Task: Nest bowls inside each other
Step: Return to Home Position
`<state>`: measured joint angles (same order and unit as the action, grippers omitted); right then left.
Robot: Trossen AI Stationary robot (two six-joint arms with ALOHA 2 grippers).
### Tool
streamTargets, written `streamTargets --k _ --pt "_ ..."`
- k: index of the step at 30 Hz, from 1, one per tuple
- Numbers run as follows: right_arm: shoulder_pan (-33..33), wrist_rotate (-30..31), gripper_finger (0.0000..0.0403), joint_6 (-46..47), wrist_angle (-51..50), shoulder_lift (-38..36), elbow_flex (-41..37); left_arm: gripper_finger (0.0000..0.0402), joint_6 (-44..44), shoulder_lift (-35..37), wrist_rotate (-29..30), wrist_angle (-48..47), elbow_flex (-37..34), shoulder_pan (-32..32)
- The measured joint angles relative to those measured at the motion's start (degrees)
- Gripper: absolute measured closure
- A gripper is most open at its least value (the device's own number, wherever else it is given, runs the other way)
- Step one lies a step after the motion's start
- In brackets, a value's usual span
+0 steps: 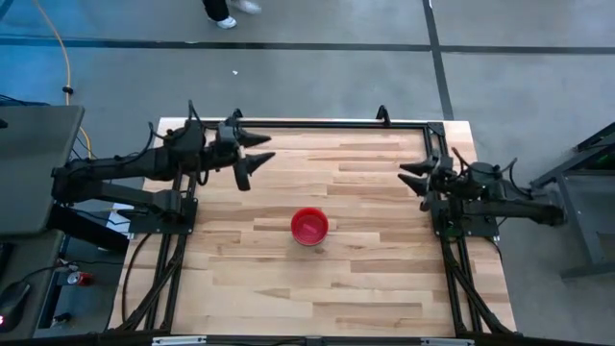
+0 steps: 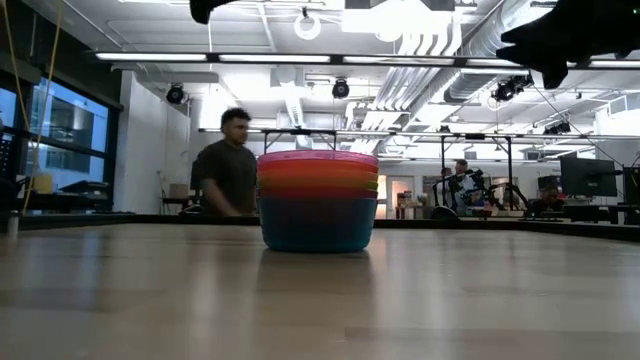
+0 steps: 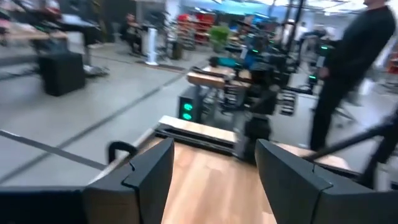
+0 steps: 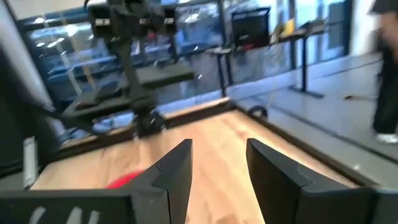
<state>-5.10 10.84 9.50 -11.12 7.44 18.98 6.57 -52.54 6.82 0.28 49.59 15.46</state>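
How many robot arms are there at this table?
2. The left arm reaches in from the left side of the table, left gripper open and empty; the right arm from the right side, right gripper open and empty. None seems hidden.

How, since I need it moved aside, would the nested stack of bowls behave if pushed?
The nested stack of round plastic bowls, pink on top, looks squat, so it would probably slide on the wooden table, not tip. Thin plastic suggests it's light.
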Motion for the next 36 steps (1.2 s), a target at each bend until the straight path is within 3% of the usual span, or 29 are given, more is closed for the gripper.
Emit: streamTargets --k 7,10,16,24,36 --pt "-1.38 -2.64 0.0259 -5.32 -3.11 -2.83 2.2 0.0186 -0.12 8.21 -0.92 -2.69 -1.97 -0.59" --pt "-1.38 -1.75 0.0259 -9.28 -4.25 -6.96 4.47 0.0186 -2.56 14.16 0.89 -3.44 -3.27 -1.69" --pt "-1.38 -1.52 0.0259 -12.73 -4.89 -6.95 7.28 0.0186 -3.74 28.17 4.5 -2.7 -10.21 -4.16" --pt "-1.38 -4.14 0.0259 -5.76 0.9 -7.18 -1.32 0.0186 -2.71 40.73 5.41 2.49 -23.4 -5.84" --pt "-1.38 -11.23 0.0259 -3.01 16.8 -7.19 -12.85 0.0186 -2.3 50.77 -1.48 1.31 -30.13 -5.81"
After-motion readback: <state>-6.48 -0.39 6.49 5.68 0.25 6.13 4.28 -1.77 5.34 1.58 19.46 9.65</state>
